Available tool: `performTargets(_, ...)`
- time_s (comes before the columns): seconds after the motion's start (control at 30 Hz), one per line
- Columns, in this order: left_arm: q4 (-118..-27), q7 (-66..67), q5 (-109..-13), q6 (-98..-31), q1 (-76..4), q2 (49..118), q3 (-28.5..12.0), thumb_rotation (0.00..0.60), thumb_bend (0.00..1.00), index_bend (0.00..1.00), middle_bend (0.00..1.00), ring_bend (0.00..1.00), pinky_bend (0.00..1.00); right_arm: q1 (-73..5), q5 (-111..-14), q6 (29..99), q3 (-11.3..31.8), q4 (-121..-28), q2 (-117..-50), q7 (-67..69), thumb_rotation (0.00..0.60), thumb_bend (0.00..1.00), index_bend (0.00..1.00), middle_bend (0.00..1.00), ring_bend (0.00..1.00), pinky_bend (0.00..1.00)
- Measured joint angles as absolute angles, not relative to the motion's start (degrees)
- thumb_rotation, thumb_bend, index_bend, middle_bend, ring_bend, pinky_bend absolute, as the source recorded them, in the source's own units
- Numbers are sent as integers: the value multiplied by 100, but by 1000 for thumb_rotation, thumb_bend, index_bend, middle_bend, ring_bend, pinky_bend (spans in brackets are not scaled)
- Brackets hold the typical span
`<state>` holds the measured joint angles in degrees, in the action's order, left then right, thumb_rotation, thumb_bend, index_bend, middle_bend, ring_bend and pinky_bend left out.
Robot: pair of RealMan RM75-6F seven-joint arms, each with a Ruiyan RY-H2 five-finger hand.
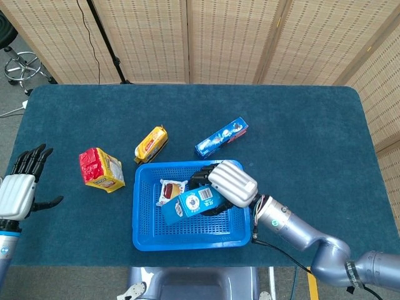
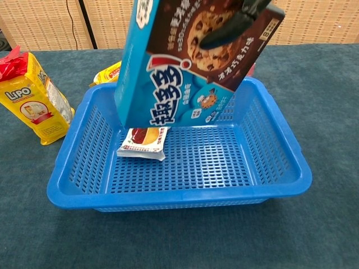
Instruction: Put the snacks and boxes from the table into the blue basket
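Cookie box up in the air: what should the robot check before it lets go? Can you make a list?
1. Robot hand on the right grips the cookie box: ok.
2. Box is over the blue basket: ok.
3. Box is low enough to drop gently: cannot tell.
4. Box clear of the small snack packet in the basket: not ok, it hangs right above it.
5. Left robot hand out of the way: ok.

desk [image 1: 312, 125]: dark teal cloth | on it: blue basket [image 1: 142, 234] front-centre | red-yellow bag [image 1: 100, 169] left | yellow pack [image 1: 151, 143] and blue pack [image 1: 220, 137] behind basket
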<state>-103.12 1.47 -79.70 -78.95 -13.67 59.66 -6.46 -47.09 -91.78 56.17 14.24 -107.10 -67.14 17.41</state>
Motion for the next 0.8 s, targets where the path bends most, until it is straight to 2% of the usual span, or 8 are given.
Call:
performTargets(0.17,-10298,104,-7944,-7848,-1383,5955,-662,600,97,0,0,0,0,-4733,-9803,5939,1037,-10104,-7208,1555,600,224,502,631,506,598)
performTargets(0.23,-10301,104,-7936,-7835,-1389,5956,-667,600,97,0,0,0,0,-4731,-9885,5983,916,-9971,-7353,1421,600,223,412,564,457,571)
performTargets(0.27,-10305,112,-7936,-7832,-1390,5957,-666,600,97,0,0,0,0,-4737,-9907,5974,876,-9934,-7392,1379,600,209,349,514,420,547)
performTargets(0.33,-10308,113,-7933,-7834,-1386,5959,-665,600,97,0,0,0,0,-4760,-9956,5908,785,-9853,-7421,1307,600,81,116,277,229,396)
performTargets(0.4,-10305,117,-7926,-7833,-1383,5963,-664,600,97,0,0,0,0,-4786,-9936,5777,736,-9847,-7376,1260,600,1,15,84,65,234)
performTargets(0.43,-10305,117,-7924,-7827,-1385,5963,-664,600,97,0,0,0,0,-4803,-9889,5673,712,-9903,-7317,1221,600,0,0,25,15,156)
performTargets(0.53,-10287,106,-7923,-7786,-1403,5963,-665,600,97,0,0,0,0,-4829,-9695,5470,691,-10174,-7087,1109,600,0,0,0,0,40)
performTargets(0.8,-10075,-182,-8076,-7512,-1577,5959,-662,600,93,0,0,0,0,-4621,-9322,5600,752,-10872,-6282,733,600,0,0,0,0,8)
